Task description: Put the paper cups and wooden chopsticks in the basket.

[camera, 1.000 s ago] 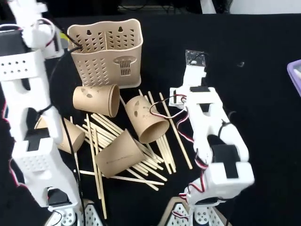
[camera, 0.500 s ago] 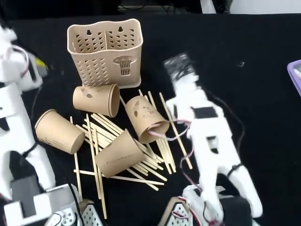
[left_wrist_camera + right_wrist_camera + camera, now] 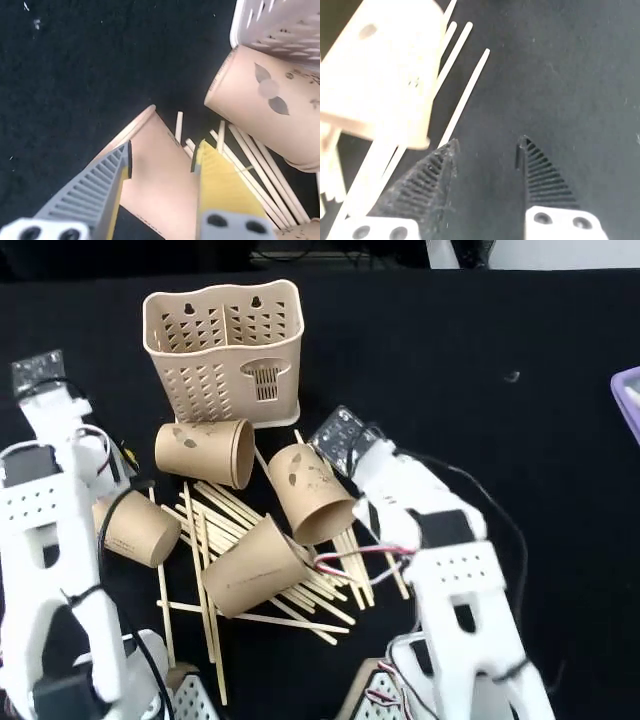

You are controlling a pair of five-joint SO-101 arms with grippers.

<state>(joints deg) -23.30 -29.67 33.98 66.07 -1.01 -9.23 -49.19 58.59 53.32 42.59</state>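
Left fingers [image 3: 220,185] spreading wide, straddling leftmost paper cup [image 3: 160,175], one finger sitting at each flank, nothing clamping yet. Cup lying on its side on surface [image 3: 75,75], so fingers seemingly lining up to pinch across its wall.

Right fingers [image 3: 545,175] gaping wide, holding nothing, hanging over bare surface just beside loose chopsticks [image 3: 465,95], probably lining up for the tipped cup nearby.

Basket [image 3: 225,350] standing upright behind pile, mouth facing up for drops.

Other cups [image 3: 205,452] lying tipped among chopsticks, outside basket.
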